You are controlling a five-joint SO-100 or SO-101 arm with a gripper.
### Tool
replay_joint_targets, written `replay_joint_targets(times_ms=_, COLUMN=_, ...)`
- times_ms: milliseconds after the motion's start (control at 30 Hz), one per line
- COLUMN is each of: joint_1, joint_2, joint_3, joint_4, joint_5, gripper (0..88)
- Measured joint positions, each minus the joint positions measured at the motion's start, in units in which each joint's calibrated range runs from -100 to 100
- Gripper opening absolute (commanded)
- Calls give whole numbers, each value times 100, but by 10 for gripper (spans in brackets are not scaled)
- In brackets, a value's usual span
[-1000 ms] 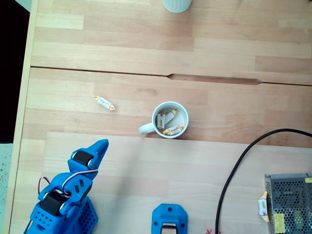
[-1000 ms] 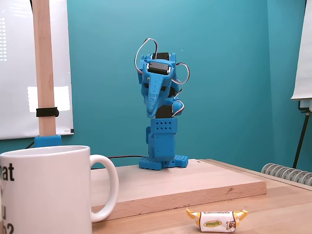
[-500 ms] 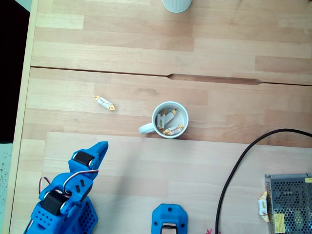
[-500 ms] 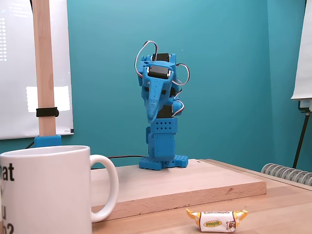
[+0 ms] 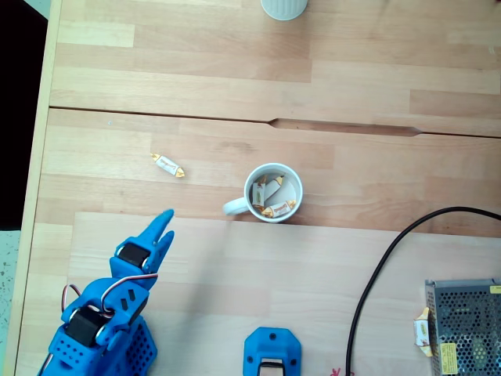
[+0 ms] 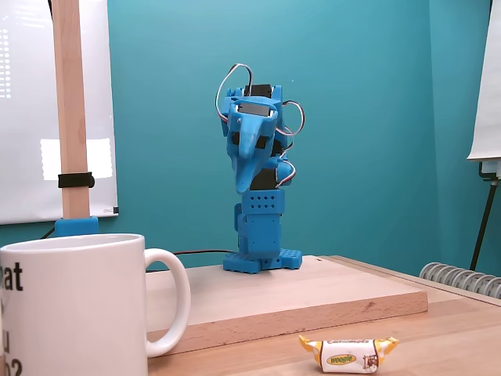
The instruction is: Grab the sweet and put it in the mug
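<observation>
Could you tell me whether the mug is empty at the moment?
No, the view from above shows wrapped sweets already lying inside the mug, while another sweet lies on the table to its left.

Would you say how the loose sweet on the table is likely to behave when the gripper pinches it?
The sweet looks tiny, so probably very light. Its glossy wrapper may slip. It lies flat with twisted ends, so it likely won't roll.
</observation>
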Motion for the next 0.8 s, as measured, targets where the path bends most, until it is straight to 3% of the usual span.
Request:
replay_joint_targets(times_ms=333, joint_1=347, joint_2=0, joint_3=0, joint_4=0, joint_5=44, gripper=467)
replay_joint_targets(times_ms=800, joint_1=406, joint_2=0, joint_3=0, joint_4=57, joint_5=49, gripper=476)
